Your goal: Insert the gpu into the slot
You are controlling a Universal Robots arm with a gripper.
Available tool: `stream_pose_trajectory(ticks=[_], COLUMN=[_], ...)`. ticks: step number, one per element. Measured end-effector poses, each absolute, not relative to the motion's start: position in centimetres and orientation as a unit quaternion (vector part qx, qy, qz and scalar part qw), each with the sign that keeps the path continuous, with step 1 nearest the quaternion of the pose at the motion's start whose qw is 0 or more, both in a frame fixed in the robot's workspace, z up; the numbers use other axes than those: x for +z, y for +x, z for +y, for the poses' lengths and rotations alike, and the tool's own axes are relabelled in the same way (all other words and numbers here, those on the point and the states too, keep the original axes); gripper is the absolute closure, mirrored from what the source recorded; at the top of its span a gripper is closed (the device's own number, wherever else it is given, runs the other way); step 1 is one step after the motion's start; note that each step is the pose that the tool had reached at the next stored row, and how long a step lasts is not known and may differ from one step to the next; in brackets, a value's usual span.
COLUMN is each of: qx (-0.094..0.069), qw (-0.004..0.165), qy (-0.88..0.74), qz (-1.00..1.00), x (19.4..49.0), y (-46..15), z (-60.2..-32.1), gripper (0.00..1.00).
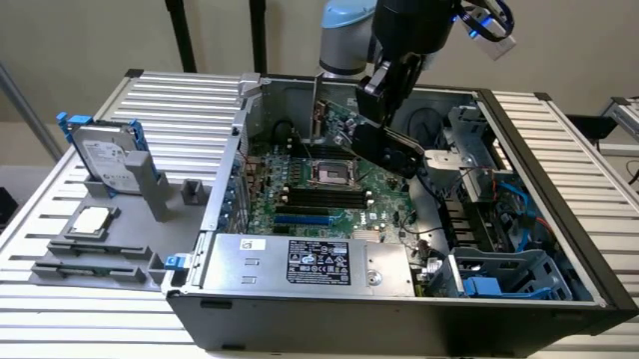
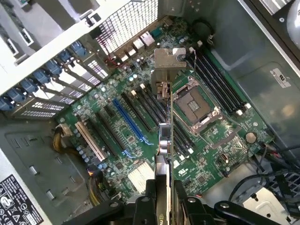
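Jaws pinch the gpu (image 2: 164,140) around its middle, one finger on each face, so my gripper (image 2: 164,202) carries it edge-on, clear above the board (image 2: 220,140). Its steel bracket (image 2: 168,61) leads at the far end, pointing toward the back wall (image 2: 129,21).

Left of the card in my wrist view lies the blue slot (image 2: 130,121), bare, nothing seated in it. In the exterior view it sits at seven o'clock from the socket (image 2: 194,105), while I hang at about one o'clock from it.

From my wrist the card seems to ride over the black strips (image 2: 150,110) between slot and socket, and looks skewed to the slot's line. Lowered like this, I judge its edge would land on those strips. Gripped around its middle, the card could pivot, and the bracket might snag the back wall.
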State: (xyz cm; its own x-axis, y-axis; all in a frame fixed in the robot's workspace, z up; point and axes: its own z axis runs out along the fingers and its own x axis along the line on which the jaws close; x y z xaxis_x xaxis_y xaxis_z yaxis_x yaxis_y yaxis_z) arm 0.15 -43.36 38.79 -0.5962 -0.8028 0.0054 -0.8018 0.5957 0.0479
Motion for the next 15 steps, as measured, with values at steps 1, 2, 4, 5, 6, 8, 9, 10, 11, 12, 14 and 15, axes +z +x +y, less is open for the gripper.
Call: stream_pose_trajectory(ticks=[1,2,4,5,6,8,9,10,11,12,14,15], qx=[-0.021,-0.021,-0.024,-0.025,-0.026,-0.030,-0.031,-0.033,-0.035,-0.036,-0.039,-0.041], qw=[0.013,0.012,0.011,0.011,0.010,0.008,0.008,0.007,0.006,0.005,0.004,0.003], qy=[0.457,0.466,0.481,0.489,0.497,0.513,0.521,0.528,0.536,0.544,0.558,0.566], qz=[-0.889,-0.885,-0.876,-0.872,-0.867,-0.858,-0.853,-0.848,-0.844,-0.839,-0.829,-0.824], x=[38.71,38.61,38.46,38.39,38.33,38.20,38.13,38.07,38.01,37.94,37.82,37.76], y=[0.15,0.14,0.14,0.14,0.14,0.14,0.14,0.14,0.14,0.13,0.14,0.13], z=[-43.36,-43.35,-43.35,-43.36,-43.36,-43.36,-43.36,-43.35,-43.35,-43.35,-43.35,-43.35], gripper=[0.74,0.74,0.74,0.74,0.74,0.74,0.74,0.74,0.74,0.74,0.74,0.74])
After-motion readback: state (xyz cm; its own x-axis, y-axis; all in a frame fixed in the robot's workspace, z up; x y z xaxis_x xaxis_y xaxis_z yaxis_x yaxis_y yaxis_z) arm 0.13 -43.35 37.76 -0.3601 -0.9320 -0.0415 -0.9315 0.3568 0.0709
